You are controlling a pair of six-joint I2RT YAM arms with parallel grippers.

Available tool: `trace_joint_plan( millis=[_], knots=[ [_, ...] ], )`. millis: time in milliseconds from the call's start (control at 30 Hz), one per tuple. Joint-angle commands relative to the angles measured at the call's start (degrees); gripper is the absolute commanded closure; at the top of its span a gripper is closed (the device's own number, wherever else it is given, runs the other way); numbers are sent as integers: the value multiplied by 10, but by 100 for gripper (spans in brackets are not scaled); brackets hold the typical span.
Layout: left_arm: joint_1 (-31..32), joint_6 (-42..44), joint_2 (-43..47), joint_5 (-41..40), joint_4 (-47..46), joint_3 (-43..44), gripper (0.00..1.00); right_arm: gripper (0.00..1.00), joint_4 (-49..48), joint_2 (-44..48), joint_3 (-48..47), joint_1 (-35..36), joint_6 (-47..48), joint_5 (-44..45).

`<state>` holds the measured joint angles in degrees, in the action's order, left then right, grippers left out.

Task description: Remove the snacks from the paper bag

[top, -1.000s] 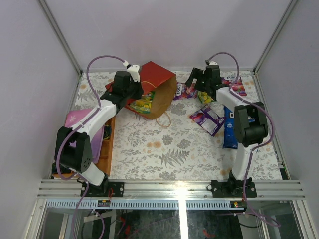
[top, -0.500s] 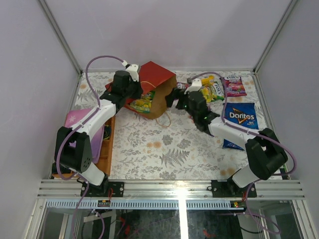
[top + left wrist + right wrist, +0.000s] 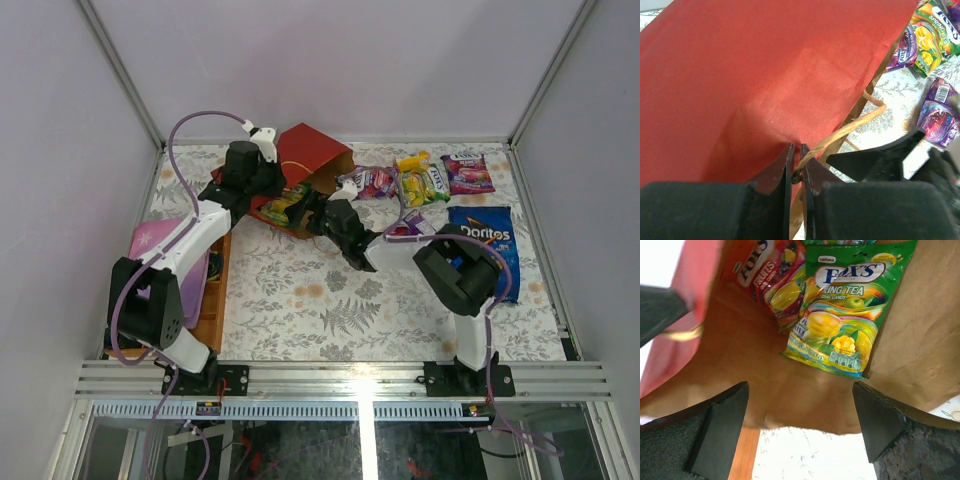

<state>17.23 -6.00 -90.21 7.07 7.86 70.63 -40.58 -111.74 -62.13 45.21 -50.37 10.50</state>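
Observation:
The paper bag [image 3: 312, 152] lies on its side at the back of the table, red outside, brown inside [image 3: 745, 360], its mouth facing right. My left gripper [image 3: 796, 159] is shut on its tan cord handle [image 3: 855, 125] and holds the upper wall up. At the mouth of the bag my right gripper [image 3: 800, 387] stands open, with nothing between its fingers. Inside lie a green-yellow packet [image 3: 840, 315] and an orange one [image 3: 767, 272]. On the table to the right are other snacks: a purple packet [image 3: 368, 182], a green-yellow one [image 3: 421, 183], a pink-purple one [image 3: 467, 172] and the blue Doritos bag [image 3: 492, 236].
A flat pink-purple item with stars [image 3: 158, 240] rests on a wooden tray [image 3: 214, 295] at the left edge. Another purple packet [image 3: 404, 229] lies partly under my right arm. White walls close in the table at the back and both sides.
My right arm has swung left from the packets at the back right to the mouth of the bag. The left gripper has kept its hold on the handle.

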Motion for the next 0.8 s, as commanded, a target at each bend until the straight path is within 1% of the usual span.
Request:
trace_joint_plan(
  millis=[0,133,333,567,767],
  knots=[
    [-5,3,18,-4,-10,-1,92,9,-14,-39,-66,-11,-112,48],
    [-6,8,15,-8,-8,-2,92,11,5,-78,-87,-24,-161,52],
    [-10,10,12,-4,-15,-6,92,12,44,-105,-115,-30,-145,76],
    [-13,11,5,5,-18,-6,92,21,94,-141,-159,-31,-146,64],
    [-16,12,3,8,-20,-7,92,28,116,-168,-189,-31,-150,47]
  ],
)
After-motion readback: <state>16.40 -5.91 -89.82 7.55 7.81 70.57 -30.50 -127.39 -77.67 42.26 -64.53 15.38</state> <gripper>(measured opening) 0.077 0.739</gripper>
